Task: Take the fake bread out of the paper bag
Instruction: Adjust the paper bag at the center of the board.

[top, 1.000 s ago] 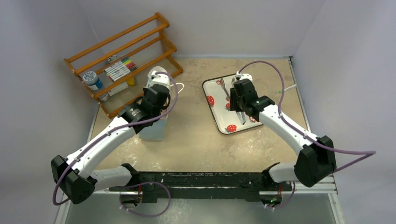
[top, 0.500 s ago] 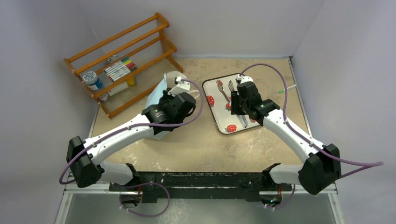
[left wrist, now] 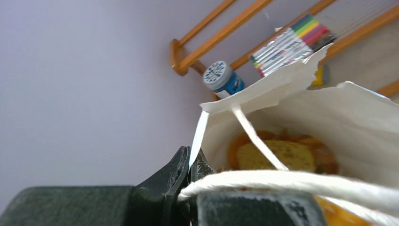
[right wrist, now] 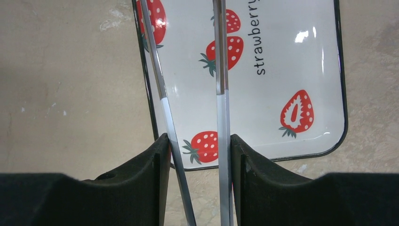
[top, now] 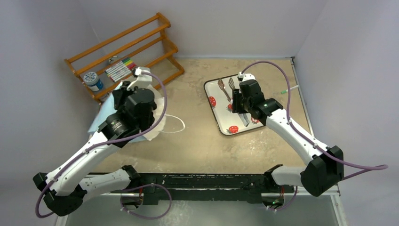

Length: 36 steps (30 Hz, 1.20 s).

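Note:
The pale-blue paper bag is tipped over at the left of the table, its white inside facing the left wrist camera. Fake bread, golden and orange pieces, shows deep inside it. My left gripper is shut on the bag's rim, with a white cord handle draped across the finger; from above the wrist covers most of the bag. My right gripper is shut on the metal tongs, holding them over the strawberry-print tray.
An orange wooden rack stands at the back left with coloured markers and a blue-lidded jar. One loose cord handle lies on the beige tabletop. Grey walls close in the left, back and right.
The left arm lifted the upright bag, swung it left and tipped it over, still gripping its rim. The right gripper with the tongs stayed over the tray, shifting only slightly.

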Each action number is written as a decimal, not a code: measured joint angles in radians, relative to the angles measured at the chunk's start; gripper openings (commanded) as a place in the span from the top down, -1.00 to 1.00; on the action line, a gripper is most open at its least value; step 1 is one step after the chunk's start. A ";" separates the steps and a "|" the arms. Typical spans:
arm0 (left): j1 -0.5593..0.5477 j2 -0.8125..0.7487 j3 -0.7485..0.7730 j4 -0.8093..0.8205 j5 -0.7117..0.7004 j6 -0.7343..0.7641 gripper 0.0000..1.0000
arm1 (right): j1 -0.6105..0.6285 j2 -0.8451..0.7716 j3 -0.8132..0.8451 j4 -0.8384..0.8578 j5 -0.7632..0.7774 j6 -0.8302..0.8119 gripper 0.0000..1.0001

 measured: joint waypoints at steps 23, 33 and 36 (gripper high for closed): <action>-0.060 0.196 -0.243 0.018 0.221 -0.489 1.00 | 0.011 -0.112 0.009 -0.051 -0.092 -0.008 0.17; -0.084 0.267 -0.268 0.069 0.271 -0.613 1.00 | 0.047 -0.139 0.010 -0.088 -0.130 -0.006 0.17; -0.084 0.281 -0.268 0.083 0.270 -0.636 1.00 | 0.091 -0.139 0.010 -0.098 -0.145 -0.004 0.17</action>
